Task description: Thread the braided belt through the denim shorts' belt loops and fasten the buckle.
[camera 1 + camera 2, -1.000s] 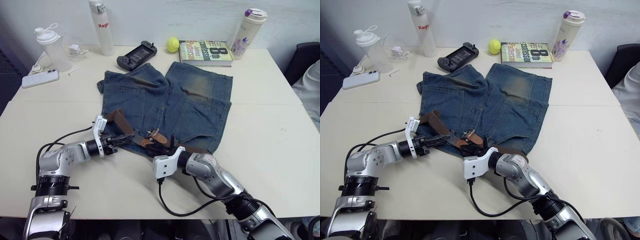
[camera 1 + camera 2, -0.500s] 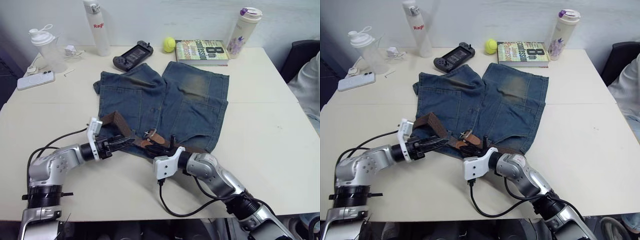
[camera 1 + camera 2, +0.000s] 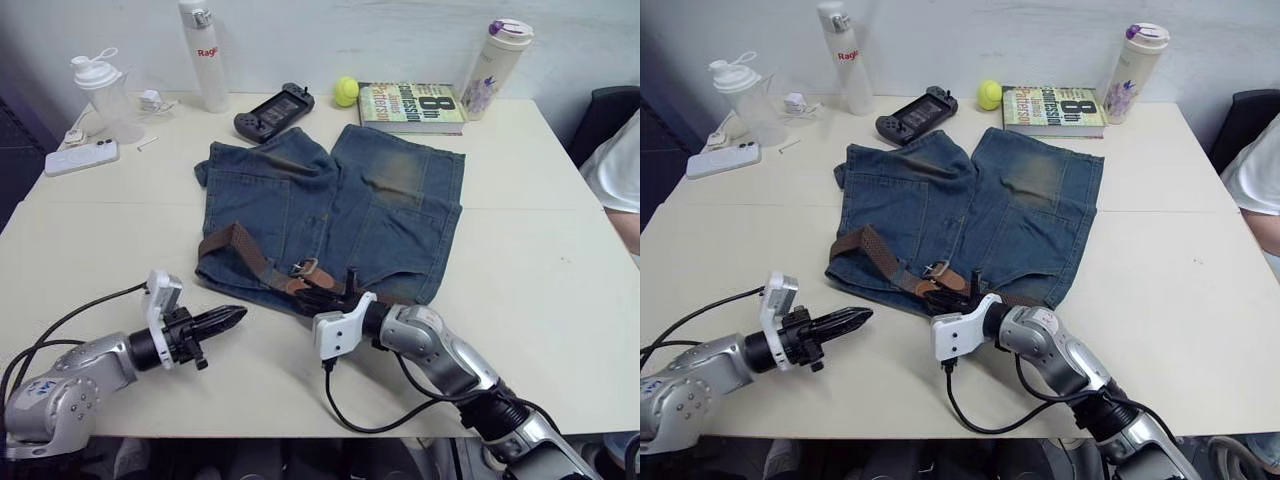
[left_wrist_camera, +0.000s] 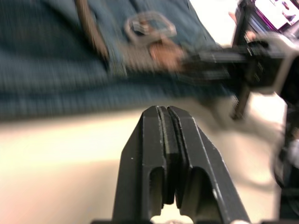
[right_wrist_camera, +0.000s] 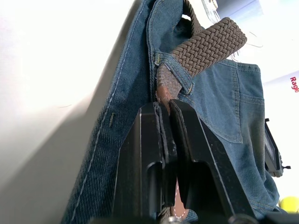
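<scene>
Left hand (image 3: 232, 317) is seen with its fingers pressed together on nothing, over bare tabletop (image 3: 540, 250) just short of the shorts' waistband; right hand (image 3: 328, 296) is closed on the belt (image 3: 240, 250) at the near edge of the shorts (image 3: 335, 215), the strap being pinched between its fingers (image 5: 187, 154) right beside a belt loop (image 5: 174, 70) through which the braided strap is passed; the shorts are laid flat in the middle of the tabletop, waistband toward the robot and legs pointing away; the belt is run along the waistband, with a loose brown bend lying on the left part of the denim; the buckle (image 3: 303, 267) is found on the waistband near the middle, close to the right hand.

Containers are lined along the far edge; a clear shaker bottle (image 3: 100, 95) with a white lid stands at the far left, its contents not being discernible; a tall white bottle (image 3: 203, 55) stands beside it; a capped tumbler (image 3: 495, 68) stands at the far right beside a book (image 3: 412, 105); a phone (image 3: 80, 157), a game console (image 3: 273, 110) and a yellow ball (image 3: 346, 91) are also laid there.
</scene>
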You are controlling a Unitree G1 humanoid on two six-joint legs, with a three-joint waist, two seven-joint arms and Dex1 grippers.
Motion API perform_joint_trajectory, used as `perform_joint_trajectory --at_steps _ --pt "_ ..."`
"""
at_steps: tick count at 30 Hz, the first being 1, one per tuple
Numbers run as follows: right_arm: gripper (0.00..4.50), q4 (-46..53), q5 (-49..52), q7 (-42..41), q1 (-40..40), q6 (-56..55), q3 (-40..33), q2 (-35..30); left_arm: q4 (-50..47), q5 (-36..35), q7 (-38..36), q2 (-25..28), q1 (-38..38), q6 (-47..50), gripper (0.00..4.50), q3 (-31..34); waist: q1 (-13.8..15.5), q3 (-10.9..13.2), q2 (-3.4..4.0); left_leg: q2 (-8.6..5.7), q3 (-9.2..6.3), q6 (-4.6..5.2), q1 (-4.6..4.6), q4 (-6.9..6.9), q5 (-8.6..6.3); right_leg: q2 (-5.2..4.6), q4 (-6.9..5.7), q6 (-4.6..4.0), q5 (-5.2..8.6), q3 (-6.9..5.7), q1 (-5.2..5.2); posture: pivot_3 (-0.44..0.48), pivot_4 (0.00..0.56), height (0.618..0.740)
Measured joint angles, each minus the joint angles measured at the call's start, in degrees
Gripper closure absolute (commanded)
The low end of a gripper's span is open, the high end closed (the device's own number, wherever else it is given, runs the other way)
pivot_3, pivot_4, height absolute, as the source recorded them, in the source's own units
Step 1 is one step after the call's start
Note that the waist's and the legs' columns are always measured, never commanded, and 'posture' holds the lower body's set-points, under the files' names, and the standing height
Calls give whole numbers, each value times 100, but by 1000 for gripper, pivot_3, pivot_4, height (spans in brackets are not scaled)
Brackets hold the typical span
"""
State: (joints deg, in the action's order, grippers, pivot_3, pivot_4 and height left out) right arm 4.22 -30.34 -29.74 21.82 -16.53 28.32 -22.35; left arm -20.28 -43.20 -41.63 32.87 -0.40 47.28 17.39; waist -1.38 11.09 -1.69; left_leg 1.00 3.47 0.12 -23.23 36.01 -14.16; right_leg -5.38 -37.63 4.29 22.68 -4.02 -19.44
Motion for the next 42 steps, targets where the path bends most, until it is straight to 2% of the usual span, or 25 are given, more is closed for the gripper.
perform_joint_trajectory --at_steps 4,9,13,19,24,36,42 --pt "4500 21 0 -34 -28 10 1 -50 44 284 254 -167 -180 -387 4373 -211 -25 0 0 3 5 0 0 -2 0 4 -8 1 0 -2 -1 0 150 740" --pt "4500 126 12 -101 -36 57 -10 -91 584 1346 539 -93 -183 -1035 4373 -841 -15 0 0 3 6 0 0 0 0 3 -6 2 1 -2 -1 0 150 740" --pt "4500 469 104 -240 -53 212 -194 -163 652 1845 507 37 -249 -1575 4373 -1214 7 -7 11 0 4 0 5 1 0 -2 0 2 1 -1 2 0 150 740" --pt "4500 1216 398 -571 -236 414 -527 -523 773 1898 540 -25 -233 -1719 4373 -1290 49 -27 34 0 5 2 9 1 -1 -2 0 3 2 -1 5 0 150 740" --pt "4500 1811 910 -1027 -487 443 -1069 -1240 794 1897 541 -35 -220 -1721 4373 -1291 99 -32 40 0 9 5 12 2 -3 -2 7 5 2 0 10 0 150 740" --pt "4500 1857 2468 -1771 -722 792 -2586 -2392 834 1893 531 -86 -188 -1780 4373 -1298 121 -36 45 1 8 10 20 1 -6 -2 23 7 4 -5 31 0 150 740" --pt "4500 2317 3296 -2055 -842 1581 -2869 -2463 985 1893 482 -105 -175 -1876 4373 -1302 110 -41 56 3 9 24 99 -31 -20 -2 60 11 7 -5 111 0 150 740"
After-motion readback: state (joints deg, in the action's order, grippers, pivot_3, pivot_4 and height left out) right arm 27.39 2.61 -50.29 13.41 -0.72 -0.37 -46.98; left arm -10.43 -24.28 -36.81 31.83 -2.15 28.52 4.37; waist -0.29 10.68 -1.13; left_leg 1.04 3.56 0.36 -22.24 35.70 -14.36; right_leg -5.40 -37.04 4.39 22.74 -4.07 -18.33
